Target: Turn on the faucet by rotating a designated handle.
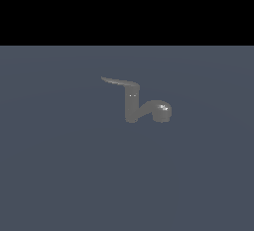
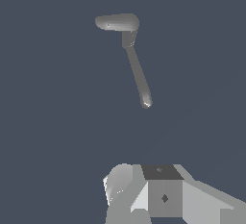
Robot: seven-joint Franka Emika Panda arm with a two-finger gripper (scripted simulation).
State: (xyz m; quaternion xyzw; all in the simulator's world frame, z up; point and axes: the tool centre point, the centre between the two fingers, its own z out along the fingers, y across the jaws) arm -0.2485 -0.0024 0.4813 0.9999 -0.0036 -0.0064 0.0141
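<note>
The faucet (image 1: 131,107) is a small dull-grey fixture standing on the flat grey-blue floor. Its upright post carries the handle (image 1: 118,82), a thin curved lever pointing to the exterior view's left. The short spout (image 1: 159,110) with a shiny rounded end points right. In the wrist view the faucet (image 2: 129,39) is seen from above, with the handle (image 2: 116,22) and the spout (image 2: 140,79) spread at an angle. Parts of my gripper (image 2: 144,194) show at the picture's edge, well apart from the faucet. Its fingertips are cut off. The gripper does not show in the exterior view.
The grey-blue floor (image 1: 59,165) spreads flat around the faucet on all sides. A black band fills the background beyond its far edge.
</note>
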